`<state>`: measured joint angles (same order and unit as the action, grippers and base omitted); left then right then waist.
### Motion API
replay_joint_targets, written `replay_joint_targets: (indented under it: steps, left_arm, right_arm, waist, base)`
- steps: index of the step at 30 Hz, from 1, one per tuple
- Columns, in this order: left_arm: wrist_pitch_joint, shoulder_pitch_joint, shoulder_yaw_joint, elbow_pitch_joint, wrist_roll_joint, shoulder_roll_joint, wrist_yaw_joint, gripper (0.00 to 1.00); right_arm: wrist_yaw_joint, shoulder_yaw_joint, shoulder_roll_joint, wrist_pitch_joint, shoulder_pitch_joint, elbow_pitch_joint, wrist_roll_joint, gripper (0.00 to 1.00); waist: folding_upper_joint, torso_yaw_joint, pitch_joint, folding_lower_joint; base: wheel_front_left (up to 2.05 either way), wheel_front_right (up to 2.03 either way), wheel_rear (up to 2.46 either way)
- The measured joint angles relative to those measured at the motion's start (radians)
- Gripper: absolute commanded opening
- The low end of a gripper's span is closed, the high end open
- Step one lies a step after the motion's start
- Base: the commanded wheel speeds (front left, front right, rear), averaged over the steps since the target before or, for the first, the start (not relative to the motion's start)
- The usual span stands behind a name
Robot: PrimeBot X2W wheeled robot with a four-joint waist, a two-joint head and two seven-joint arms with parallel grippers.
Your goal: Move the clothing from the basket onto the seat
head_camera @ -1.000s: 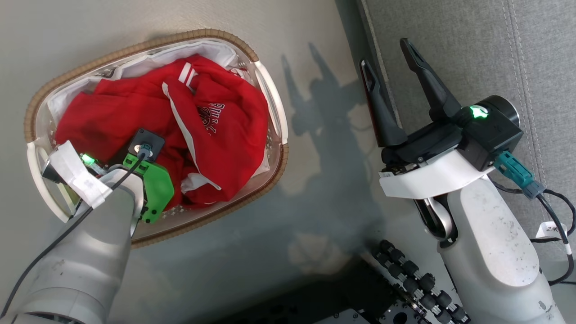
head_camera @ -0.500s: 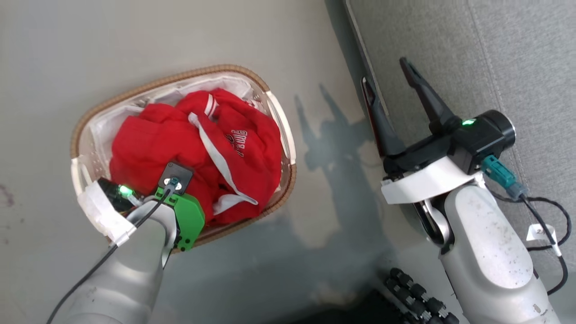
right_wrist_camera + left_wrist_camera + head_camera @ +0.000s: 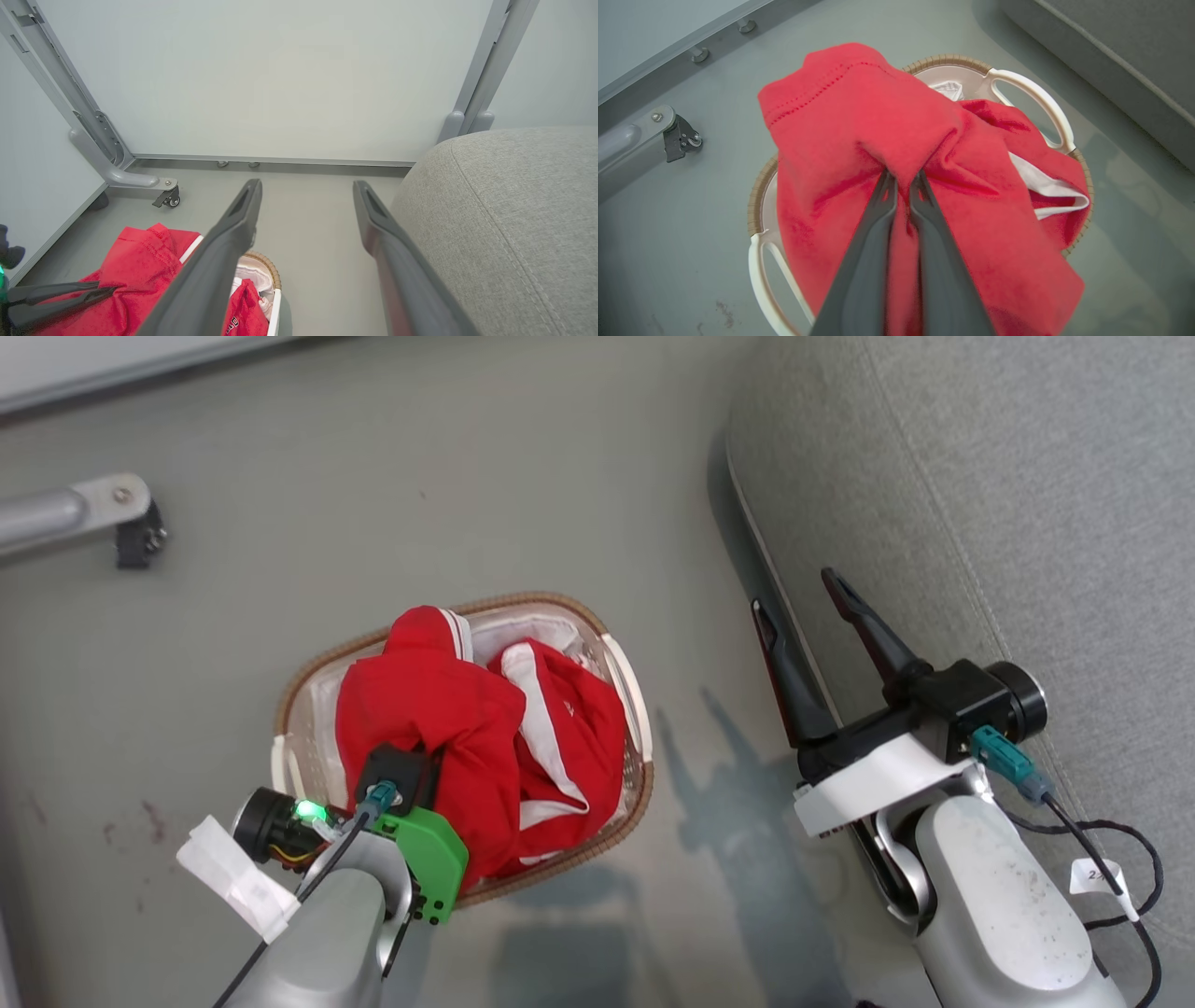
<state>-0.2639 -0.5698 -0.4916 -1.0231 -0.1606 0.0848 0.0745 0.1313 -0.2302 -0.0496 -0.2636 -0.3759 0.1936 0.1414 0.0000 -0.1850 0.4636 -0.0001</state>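
the clothing (image 3: 887, 116) is pinched in your left gripper (image 3: 901, 176), draping below it into the basket (image 3: 1034, 95); your right gripper (image 3: 307, 183) stands open and empty, the seat (image 3: 514, 210) beside it. its white lettering is unreadable.

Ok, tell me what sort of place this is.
Likely a test room staged as a living space: a grey sofa and laundry basket stand on bare grey floor, beside pale partition panels on metal frames with castors.
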Motion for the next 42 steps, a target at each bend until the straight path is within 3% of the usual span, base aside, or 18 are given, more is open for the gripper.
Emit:
replay_joint_targets:
  steps: [21,31,42]
  left_arm:
    - [0.000,0.190,0.198,0.414,-0.086,-0.032,-0.010,0.00]
    - [0.000,0.200,0.133,0.603,-0.163,-0.034,-0.008,0.00]
    - [0.000,0.190,0.060,0.667,-0.214,-0.035,-0.031,0.00]
  right_arm:
    - [0.000,-0.044,0.000,0.000,0.183,0.080,0.040,1.00]
    - [0.000,-0.087,0.000,0.000,0.251,0.107,0.057,1.00]
    - [0.000,-0.222,0.001,0.000,0.212,0.129,0.023,1.00]
  waist:
    - [0.0000,0.069,-0.336,0.0000]
    - [0.0000,0.094,-0.437,0.0000]
    - [0.0000,0.125,-0.462,0.0000]
  base:
    - [0.00,0.00,0.00]
    - [0.00,0.00,0.00]
    - [0.00,0.00,0.00]
